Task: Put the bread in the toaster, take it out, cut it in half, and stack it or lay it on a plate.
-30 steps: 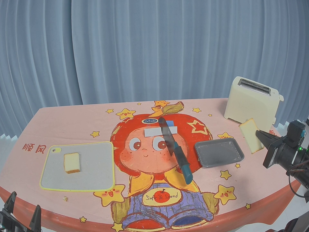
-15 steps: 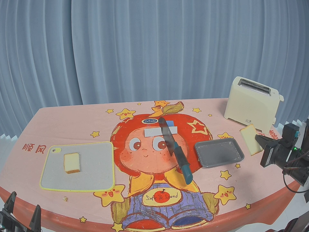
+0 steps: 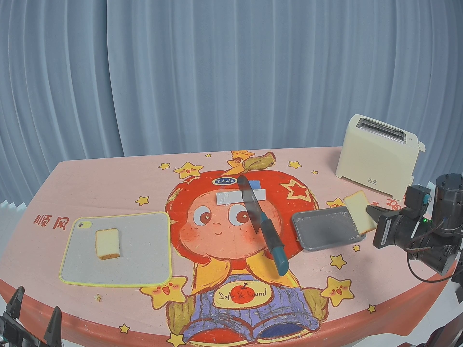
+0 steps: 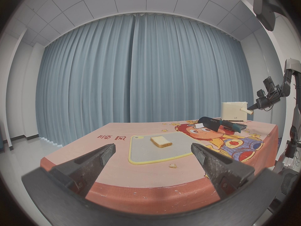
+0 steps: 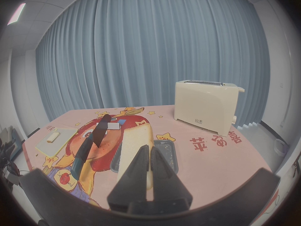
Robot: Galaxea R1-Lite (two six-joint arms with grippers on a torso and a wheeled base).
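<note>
Pale square bread slice hangs tilted above the right end of the grey rectangular tray, pinched firmly in the right gripper. Left gripper is spread wide and empty, near the front-left edge of the pink table.

Two bread pieces, one toaster, knife, tray, board

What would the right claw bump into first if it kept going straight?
Likely the grey tray: the right gripper points across it, its bread slice over the tray's edge. Height is unclear; it might pass above, toward the knife.
</note>
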